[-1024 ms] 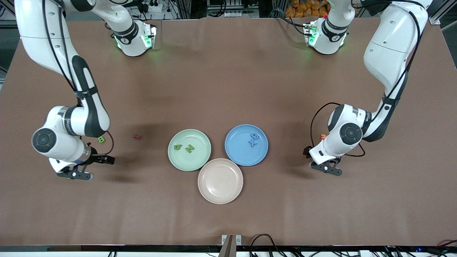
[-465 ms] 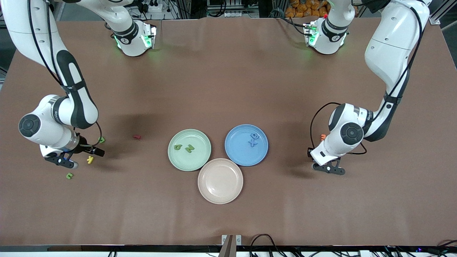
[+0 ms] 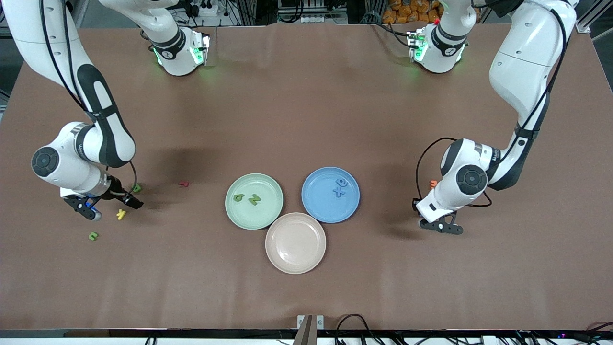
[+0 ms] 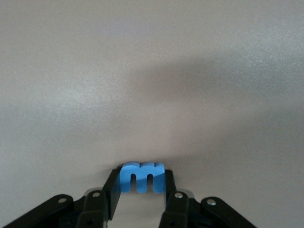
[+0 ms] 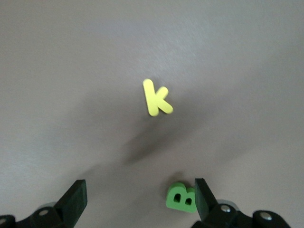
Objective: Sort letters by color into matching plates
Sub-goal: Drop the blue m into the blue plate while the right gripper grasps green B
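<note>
- The left hand (image 4: 142,204) is clamped on a blue letter (image 4: 142,176), an "m" shape pinched by its 2 outer sides; that grip leaves the letter's face free and should let it drop flat when let go
- In the front view the left hand (image 3: 440,225) sits low at the bench (image 3: 306,96) top, toward the left arm's end and well apart from the plates; the blue letter is hidden under it there
- An orange letter (image 3: 433,183) lies just beside the left arm's wrist, not yet handled
- The right hand (image 3: 103,206) has its fingers (image 5: 76,199) spread wide apart and empty, low over a cluster of letters toward the right arm's end of the bench
- A green letter "B" (image 5: 181,198) lies just beside one finger, so it looks like the likely next pick; a yellow letter "k" (image 5: 156,98) lies near it, apart from both fingers
- Another green letter (image 3: 93,235) lies nearer the front edge, and a red letter (image 3: 183,183) lies between the right hand and the plates
- The green plate (image 3: 239,215) holds 2 green letters (image 3: 245,198), apart from each other
- The blue plate (image 3: 316,211) holds 2 blue letters (image 3: 340,188), touching or nearly so
- A pink plate (image 3: 295,236), nearest the front edge and touching both others, holds nothing
- The held blue letter belongs in the blue plate, judging by colour
</note>
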Motion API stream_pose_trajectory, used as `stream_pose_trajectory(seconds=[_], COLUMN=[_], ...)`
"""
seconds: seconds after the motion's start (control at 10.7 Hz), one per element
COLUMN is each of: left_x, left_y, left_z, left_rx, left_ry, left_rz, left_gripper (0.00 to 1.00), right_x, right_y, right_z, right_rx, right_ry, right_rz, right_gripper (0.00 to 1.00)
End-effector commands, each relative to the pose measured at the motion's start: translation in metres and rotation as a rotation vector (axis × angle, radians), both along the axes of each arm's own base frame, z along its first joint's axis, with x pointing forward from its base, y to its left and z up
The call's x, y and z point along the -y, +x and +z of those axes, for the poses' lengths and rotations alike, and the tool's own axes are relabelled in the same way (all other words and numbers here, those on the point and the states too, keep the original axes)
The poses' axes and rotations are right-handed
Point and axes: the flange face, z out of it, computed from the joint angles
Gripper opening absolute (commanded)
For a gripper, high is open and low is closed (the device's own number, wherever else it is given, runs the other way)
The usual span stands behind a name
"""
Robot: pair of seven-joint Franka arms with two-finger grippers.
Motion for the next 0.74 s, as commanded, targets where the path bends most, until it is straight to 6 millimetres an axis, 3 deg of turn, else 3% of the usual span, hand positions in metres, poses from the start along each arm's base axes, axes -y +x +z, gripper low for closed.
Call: stream_pose_trajectory(seconds=[0.0,0.47,0.65], left_x=[0.032,0.091,0.127], left_y=[-0.001,-0.015,-0.027], left_z=[0.013,0.042,0.047], left_rx=[-0.025,-0.02,-0.018], left_ry=[0.022,0.005,-0.011], left_rz=[0.052,0.157,0.181], left_gripper=[0.0,0.0,0.0], right_x=[0.01,0.013,0.013], right_y=[-0.024,-0.027,-0.028], right_z=[-0.004,-0.009,-0.012], right_rx=[-0.016,-0.028,-0.032], right_ry=[0.015,0.015,0.015], right_rz=[-0.094,-0.168,-0.168], right_gripper=[1.0,1.0,0.91])
